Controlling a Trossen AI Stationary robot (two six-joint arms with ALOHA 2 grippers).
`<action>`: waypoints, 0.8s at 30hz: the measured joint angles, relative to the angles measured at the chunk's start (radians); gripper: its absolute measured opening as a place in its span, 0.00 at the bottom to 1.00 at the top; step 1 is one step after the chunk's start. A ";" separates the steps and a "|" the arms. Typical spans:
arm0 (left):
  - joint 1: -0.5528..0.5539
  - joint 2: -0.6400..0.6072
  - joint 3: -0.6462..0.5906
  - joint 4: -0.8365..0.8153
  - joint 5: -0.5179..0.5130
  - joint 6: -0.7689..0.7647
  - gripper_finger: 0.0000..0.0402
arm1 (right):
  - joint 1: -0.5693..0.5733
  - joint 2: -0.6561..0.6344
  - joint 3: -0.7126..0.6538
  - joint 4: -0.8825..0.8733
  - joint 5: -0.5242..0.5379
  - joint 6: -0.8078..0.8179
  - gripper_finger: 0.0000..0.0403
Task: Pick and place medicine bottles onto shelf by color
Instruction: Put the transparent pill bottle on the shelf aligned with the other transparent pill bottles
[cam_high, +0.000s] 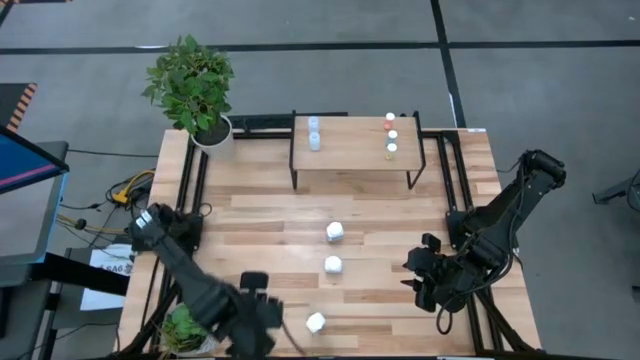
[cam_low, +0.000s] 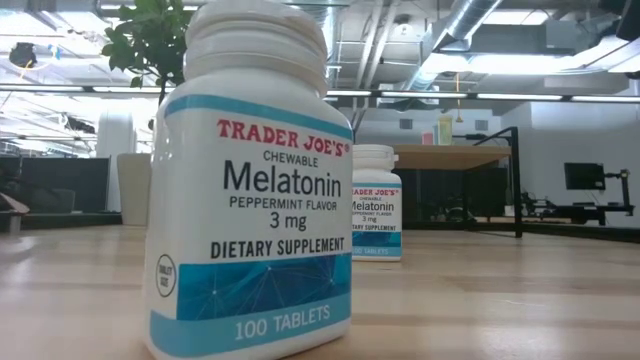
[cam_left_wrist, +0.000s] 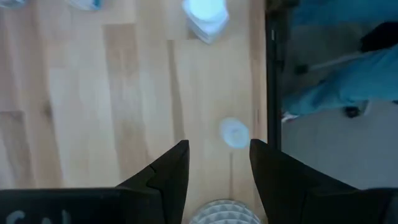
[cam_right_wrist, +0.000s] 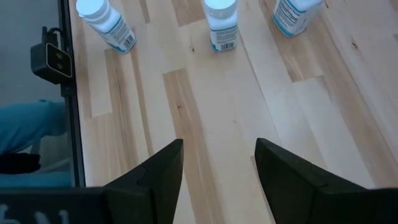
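Three chunky white bottles stand on the table (cam_high: 335, 232) (cam_high: 333, 266) (cam_high: 316, 322). The nearest fills the low view (cam_low: 250, 180). The shelf (cam_high: 350, 165) stands at the far side, with two pale bluish bottles (cam_high: 314, 133) at its left end and three colour-capped ones (cam_high: 390, 135) at its right end. My left gripper (cam_high: 262, 315) is near the front edge, with nothing between its fingers. A small pale round thing (cam_left_wrist: 234, 132) lies ahead of it. My right gripper (cam_high: 415, 275) is open and empty at the right. My left gripper is part open and empty, with a plant's ribbed white pot showing beyond the gap between its two fingers. The fingers slant down toward the table's right. The picture's bottom edge cuts off part of the pot.
A potted plant (cam_high: 195, 85) stands at the far left corner and another (cam_high: 185, 325) below the near left. Black frame rails run along the table's edges. A person in blue (cam_left_wrist: 336, 93) is beyond the near edge. Bare tabletop lies between the shelf and the white bottles.
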 joint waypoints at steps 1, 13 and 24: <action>-0.017 0.015 0.000 0.000 -0.001 -0.010 0.39 | 0.000 0.000 0.000 0.000 0.000 0.000 0.55; -0.064 0.251 0.000 0.112 0.114 -0.084 0.39 | 0.000 0.000 0.000 -0.002 -0.002 -0.003 0.55; -0.060 0.278 0.000 0.084 0.081 -0.097 0.39 | 0.000 0.000 0.000 -0.002 -0.005 -0.003 0.55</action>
